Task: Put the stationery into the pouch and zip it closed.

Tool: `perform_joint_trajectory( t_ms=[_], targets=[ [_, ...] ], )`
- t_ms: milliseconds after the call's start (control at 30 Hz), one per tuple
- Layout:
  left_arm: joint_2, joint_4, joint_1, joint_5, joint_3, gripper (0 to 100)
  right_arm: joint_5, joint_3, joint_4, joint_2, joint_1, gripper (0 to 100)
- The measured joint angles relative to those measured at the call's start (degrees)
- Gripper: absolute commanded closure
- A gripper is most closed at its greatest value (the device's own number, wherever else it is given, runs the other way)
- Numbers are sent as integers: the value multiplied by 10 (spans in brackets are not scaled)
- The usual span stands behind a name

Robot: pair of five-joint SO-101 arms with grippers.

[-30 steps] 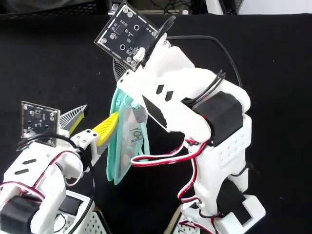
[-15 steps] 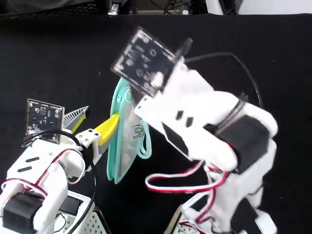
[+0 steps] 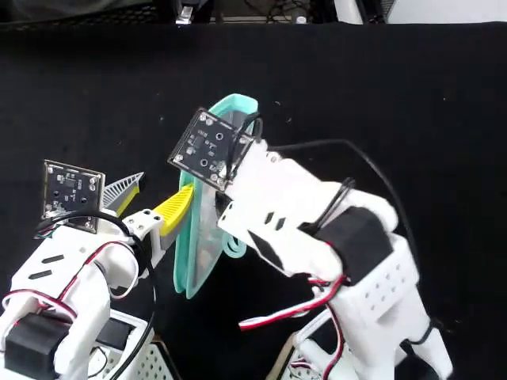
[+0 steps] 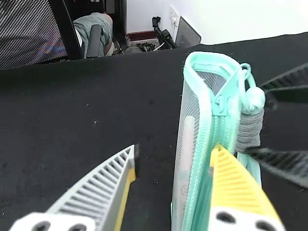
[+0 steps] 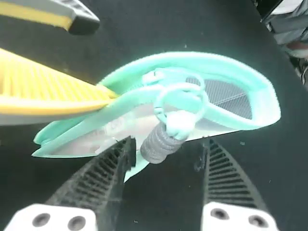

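The table [image 3: 444, 119] is black all over. A mint green pouch [image 3: 192, 265] stands up on its thin side near the front middle of it

Your left arm [image 3: 67, 277] sits low on the near left side, wrist angled forward and inward, and your left gripper [image 4: 174, 149] is spread wide, its yellow finger [image 4: 233, 187] well apart from its grey finger [image 4: 103, 187]. Your right arm [image 3: 317, 237] leans forward and inward from the near right side, right gripper [image 5: 163, 144] pointing down with its two black fingers [image 5: 96, 183] parted.
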State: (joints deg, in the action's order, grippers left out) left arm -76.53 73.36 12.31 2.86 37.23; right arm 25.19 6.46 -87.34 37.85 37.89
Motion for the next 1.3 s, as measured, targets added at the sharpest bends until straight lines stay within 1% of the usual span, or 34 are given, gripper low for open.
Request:
perform_joint_trajectory(
  t_ms=[133,267,367,467,500,633,967,1100,1167,1300],
  targets=[
    [0,0,0,-1,0,742,0,80,86,21,0,789],
    [0,0,0,-1,0,742,0,117,143,36,0,804],
    [0,0,0,-1,0,742,-2,117,156,46,0,887],
    [0,0,1,-1,0,742,-2,117,164,69,1,992],
    [0,0,1,-1,0,742,-2,120,169,78,0,979],
    [0,0,1,-1,0,742,-1,123,177,111,0,985],
    [0,0,1,-1,0,742,-1,124,173,118,0,985],
    [0,0,1,-1,0,742,-1,155,168,122,0,981],
    [0,0,1,-1,0,742,-2,166,168,124,0,946],
    [0,0,1,-1,0,742,-2,171,168,127,3,819]
  ],
)
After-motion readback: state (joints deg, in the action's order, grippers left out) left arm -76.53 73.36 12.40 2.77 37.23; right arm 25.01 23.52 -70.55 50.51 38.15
